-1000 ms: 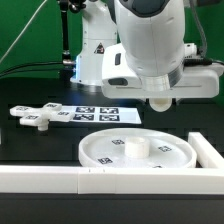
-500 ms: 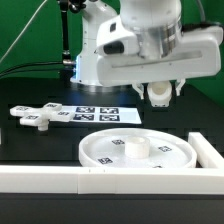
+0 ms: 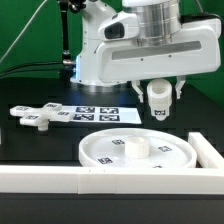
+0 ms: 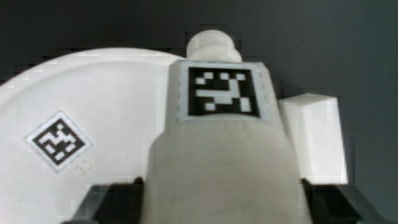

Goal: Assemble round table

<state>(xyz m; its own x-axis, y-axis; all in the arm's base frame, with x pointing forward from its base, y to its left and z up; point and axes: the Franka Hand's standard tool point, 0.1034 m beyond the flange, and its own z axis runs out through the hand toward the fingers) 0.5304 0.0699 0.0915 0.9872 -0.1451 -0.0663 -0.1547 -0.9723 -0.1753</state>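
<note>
The large round rimmed disc [image 3: 137, 150] lies flat on the black table near the front. My gripper [image 3: 158, 104] hangs above its far right side, shut on the short cylindrical post [image 3: 158, 100], which it holds tilted in the air. In the wrist view the post [image 4: 222, 130] fills the middle with a square tag on its side, the dark fingers [image 4: 107, 205] press against both its flanks, and the disc [image 4: 71, 120] lies beyond it. The flat cross-shaped piece [image 3: 33, 116] lies at the exterior view's left.
The marker board [image 3: 95, 114] lies flat behind the disc. A long straight white border wall [image 3: 100, 179] runs along the front edge and turns up the exterior view's right side [image 3: 207, 148]. The robot base [image 3: 95, 55] stands at the back.
The gripper has turned and lifted with the post, so the post now shows below the hand. The disc and cross-shaped piece have not moved.
</note>
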